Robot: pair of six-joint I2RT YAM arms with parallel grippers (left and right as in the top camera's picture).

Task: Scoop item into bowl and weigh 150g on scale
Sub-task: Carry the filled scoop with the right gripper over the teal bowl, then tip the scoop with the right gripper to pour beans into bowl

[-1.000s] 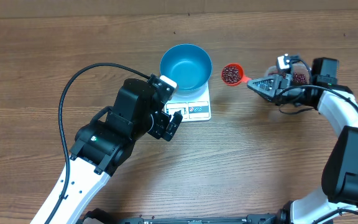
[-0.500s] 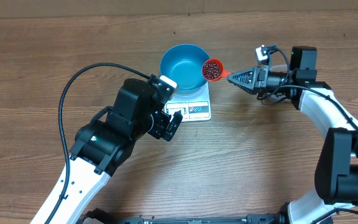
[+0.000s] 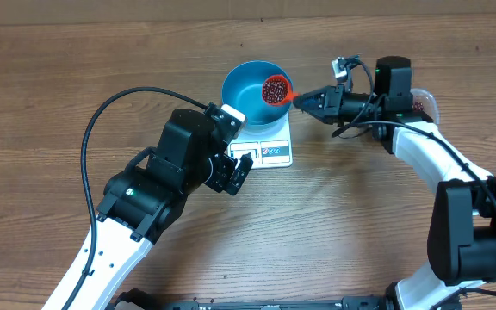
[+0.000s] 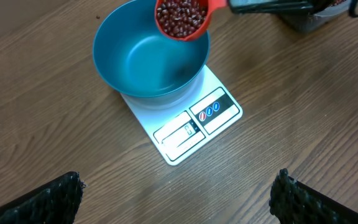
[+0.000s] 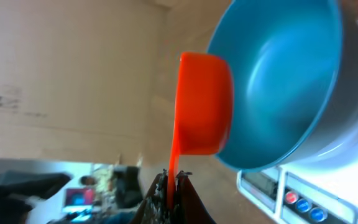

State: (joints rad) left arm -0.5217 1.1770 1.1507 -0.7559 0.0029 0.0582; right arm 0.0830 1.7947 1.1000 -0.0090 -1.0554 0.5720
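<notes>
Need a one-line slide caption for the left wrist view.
Scoop full of beans poised over the empty blue bowl sitting on the scale.

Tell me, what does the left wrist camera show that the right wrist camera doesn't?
Only the left wrist view looks down into the orange scoop, so you see the red-brown beans filling it, plus the left fingers spread wide at the bottom corners. Only the right wrist view shows the scoop's underside and its handle pinched between the right fingers. Both show the scoop held over the blue bowl, which sits on the white scale.
</notes>
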